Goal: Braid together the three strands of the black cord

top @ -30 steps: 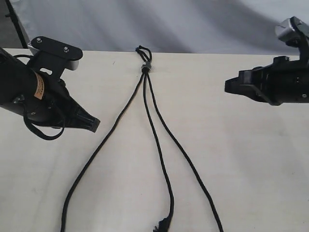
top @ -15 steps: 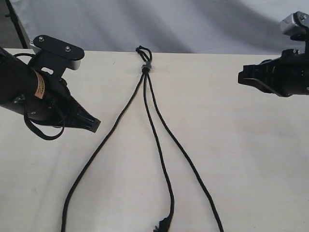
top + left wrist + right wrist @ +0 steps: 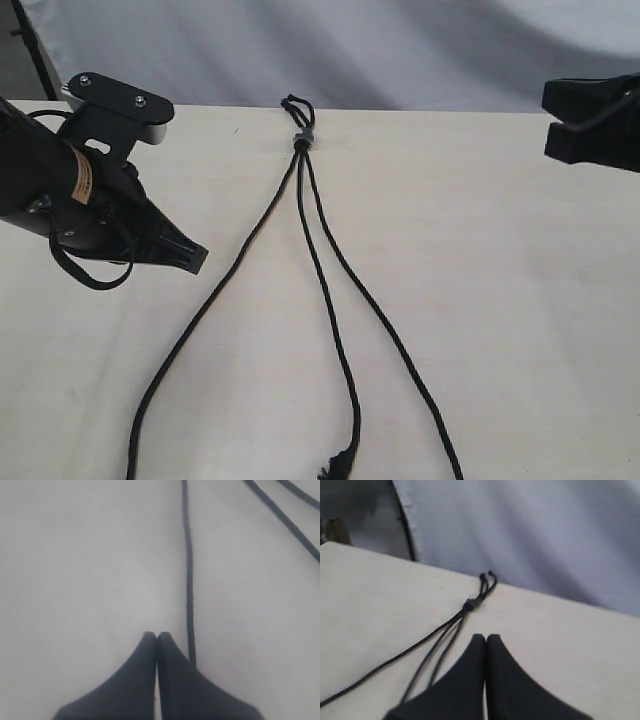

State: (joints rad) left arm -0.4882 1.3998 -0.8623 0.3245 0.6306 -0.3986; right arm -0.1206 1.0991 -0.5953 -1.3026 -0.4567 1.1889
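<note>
My left gripper and right gripper are both pinched shut, empty, so going in like that I'd probably just shove the three strands into a tangle.

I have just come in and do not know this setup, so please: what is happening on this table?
A two-armed robot is set to braid a black cord lying on the table. Its three strands spread apart from the knot near the far edge, not yet crossed. The left pincer is shut and empty, close beside the outer left strand. The right pincer is also shut and empty, off at the right side, away from the cord.
</note>
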